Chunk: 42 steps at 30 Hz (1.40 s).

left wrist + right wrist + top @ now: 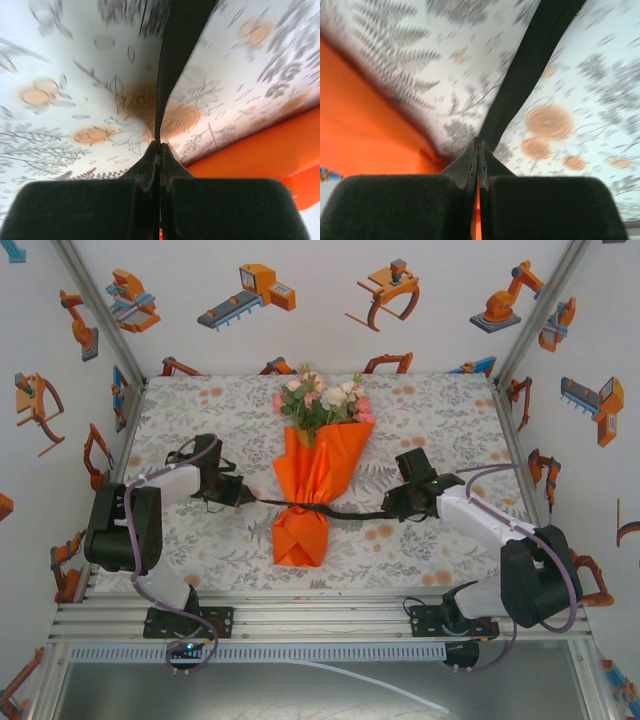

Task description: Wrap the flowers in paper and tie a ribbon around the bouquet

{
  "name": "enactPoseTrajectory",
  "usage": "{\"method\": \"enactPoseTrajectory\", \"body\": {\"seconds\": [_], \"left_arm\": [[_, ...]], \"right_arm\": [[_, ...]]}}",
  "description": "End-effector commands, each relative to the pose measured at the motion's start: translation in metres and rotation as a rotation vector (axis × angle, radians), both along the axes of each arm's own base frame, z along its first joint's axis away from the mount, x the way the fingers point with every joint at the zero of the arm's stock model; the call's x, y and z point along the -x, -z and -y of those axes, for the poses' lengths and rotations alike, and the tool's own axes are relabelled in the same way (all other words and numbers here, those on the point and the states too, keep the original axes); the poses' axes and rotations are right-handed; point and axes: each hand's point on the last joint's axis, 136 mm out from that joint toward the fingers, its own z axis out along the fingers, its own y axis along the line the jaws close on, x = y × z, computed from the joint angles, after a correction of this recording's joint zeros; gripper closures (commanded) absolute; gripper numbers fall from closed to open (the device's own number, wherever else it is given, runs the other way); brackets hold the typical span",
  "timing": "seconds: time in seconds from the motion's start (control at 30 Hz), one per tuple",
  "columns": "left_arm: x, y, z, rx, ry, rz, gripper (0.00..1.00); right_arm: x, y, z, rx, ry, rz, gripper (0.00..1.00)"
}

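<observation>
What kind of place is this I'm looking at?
Probably a robot lab test booth, not a shop: metal frame posts, walls covered with robot cartoons, a left arm and right arm bolted by the table.

Your top cam looks down from high at the near edge, covering the whole tablecloth (450,410). Your 2 wrist cams sit close, low over it; all 3 share ribbon (350,513) and paper (320,475).

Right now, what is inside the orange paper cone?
Pink and white flowers with green leaves stick out of the top of the paper. Their stems are covered by the paper, so I cannot see them.
</observation>
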Motion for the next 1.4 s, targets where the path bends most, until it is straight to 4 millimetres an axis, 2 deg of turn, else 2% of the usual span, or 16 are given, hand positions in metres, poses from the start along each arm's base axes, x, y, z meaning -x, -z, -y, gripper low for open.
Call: {"method": "enactPoseTrajectory", "body": {"seconds": [0.0, 0.1, 0.13, 0.17, 0.2, 0.27, 0.3, 0.37, 0.4, 0.53, 0.63, 0.83, 0.97, 1.2, 1.3, 1.37], "left_arm": [[0.017, 0.001, -0.013, -0.056, 0.074, -0.062, 1.00], [0.013, 0.004, -0.009, -0.004, 0.056, -0.027, 1.00], [0.008, 0.003, -0.004, 0.021, 0.069, -0.003, 1.00], [0.004, 0.000, 0.001, 0.036, 0.097, 0.014, 1.00], [0.001, -0.003, 0.006, 0.038, 0.127, 0.022, 1.00], [-0.002, -0.008, 0.014, 0.019, 0.191, 0.029, 1.00], [-0.003, -0.010, 0.017, 0.015, 0.217, 0.034, 1.00], [-0.005, -0.011, 0.025, 0.020, 0.245, 0.040, 1.00], [-0.006, -0.011, 0.028, 0.023, 0.251, 0.038, 1.00], [-0.006, -0.012, 0.033, 0.027, 0.267, 0.039, 1.00], [-0.004, -0.011, 0.032, 0.016, 0.286, 0.027, 1.00], [0.000, -0.013, 0.029, -0.001, 0.306, 0.015, 1.00], [0.002, -0.015, 0.028, -0.006, 0.308, 0.014, 1.00], [0.003, -0.018, 0.027, -0.015, 0.328, 0.007, 1.00], [0.004, -0.018, 0.027, -0.020, 0.337, -0.002, 1.00], [0.005, -0.019, 0.025, -0.025, 0.338, -0.005, 1.00]], "right_arm": [[0.032, 0.024, 0.045, 0.140, 0.000, -0.126, 1.00], [0.036, 0.028, 0.063, 0.173, 0.007, -0.139, 1.00], [0.028, 0.023, 0.062, 0.177, -0.039, -0.109, 1.00], [0.011, 0.012, 0.053, 0.176, -0.135, -0.030, 1.00], [-0.009, -0.002, 0.038, 0.165, -0.264, 0.073, 1.00], [-0.037, -0.039, -0.011, 0.137, -0.603, 0.312, 0.99], [-0.038, -0.059, -0.044, 0.137, -0.816, 0.426, 0.88], [-0.021, -0.083, -0.095, 0.211, -1.151, 0.571, 0.60], [-0.012, -0.087, -0.111, 0.230, -1.250, 0.612, 0.50], [0.012, -0.090, -0.163, 0.285, -1.515, 0.830, 0.39], [0.023, -0.085, -0.190, 0.345, -1.660, 1.008, 0.30], [0.020, -0.047, -0.219, 0.400, -1.867, 0.996, 0.30], [0.015, -0.030, -0.227, 0.444, -1.925, 0.985, 0.31], [0.023, -0.003, -0.232, 0.472, -1.983, 0.975, 0.34], [0.024, 0.009, -0.235, 0.498, -1.988, 0.972, 0.38], [0.024, 0.015, -0.235, 0.540, -1.998, 0.974, 0.45]]}}
